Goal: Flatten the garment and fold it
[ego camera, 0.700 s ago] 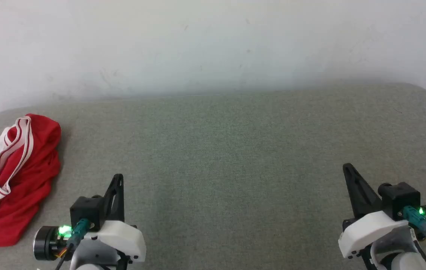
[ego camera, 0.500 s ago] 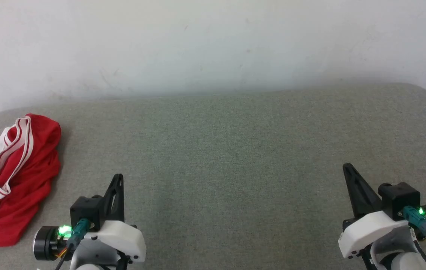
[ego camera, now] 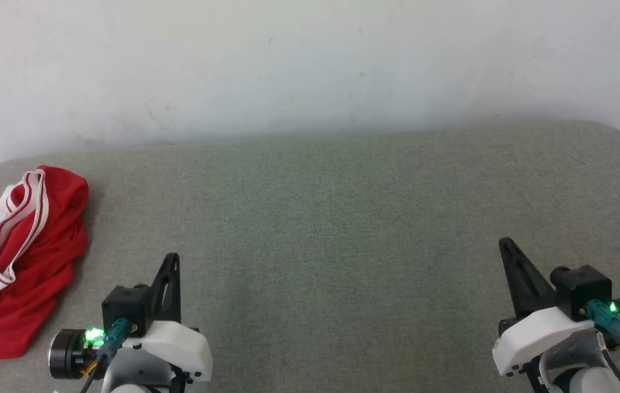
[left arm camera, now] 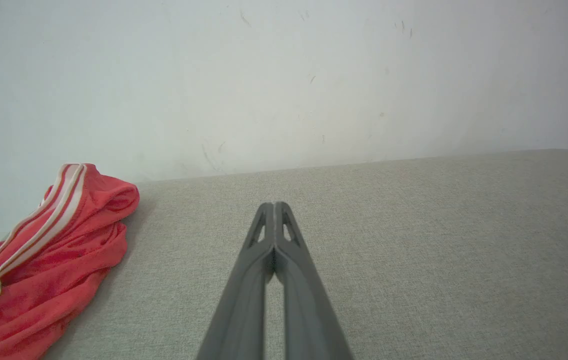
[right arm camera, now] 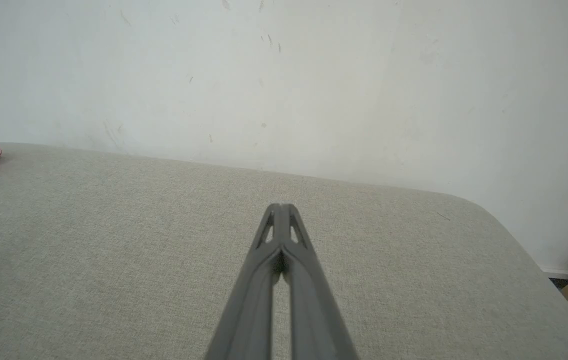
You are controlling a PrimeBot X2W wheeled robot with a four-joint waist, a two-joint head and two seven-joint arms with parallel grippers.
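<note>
The thin red jersey shirt, with its red-and-white striped trim, is seen bunched in a crumpled heap at the left edge of the grey fabric-covered bench, not far from the white wall. The left tool is held clenched, its dark fingers pressed together on nothing, near the heap but apart from it. The right tool is likewise clenched and empty, poised over bare bench, well apart from the shirt.

Support: grey-green fabric-covered surface; far corners rounded. At its left edge lies a crumpled red jersey shirt.
</note>
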